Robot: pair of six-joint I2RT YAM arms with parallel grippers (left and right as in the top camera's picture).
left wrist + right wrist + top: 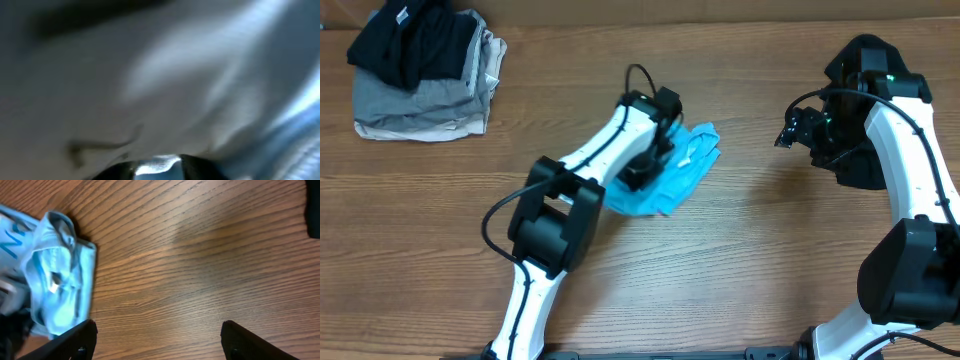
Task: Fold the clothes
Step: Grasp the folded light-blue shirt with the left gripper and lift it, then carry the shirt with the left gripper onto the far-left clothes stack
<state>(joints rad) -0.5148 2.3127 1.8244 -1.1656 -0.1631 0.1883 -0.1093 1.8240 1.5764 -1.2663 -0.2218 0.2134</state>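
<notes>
The light-blue T-shirt (682, 172) lies bunched up at the middle of the wooden table. My left gripper (645, 168) is pressed down into it. In the left wrist view blurred fabric (175, 75) fills the frame, and a fold of it sits between the two dark fingers (157, 167). My right gripper (788, 132) hangs open and empty to the right of the shirt, above bare wood. In the right wrist view its fingers (157, 332) are wide apart, with the shirt (55, 280) at the left edge. A black garment (410, 40) lies on a pile at the far left corner.
Under the black garment is a stack of folded grey and beige clothes (420, 105). The wooden table (750, 230) shows bare wood between the shirt and the right arm and along the front.
</notes>
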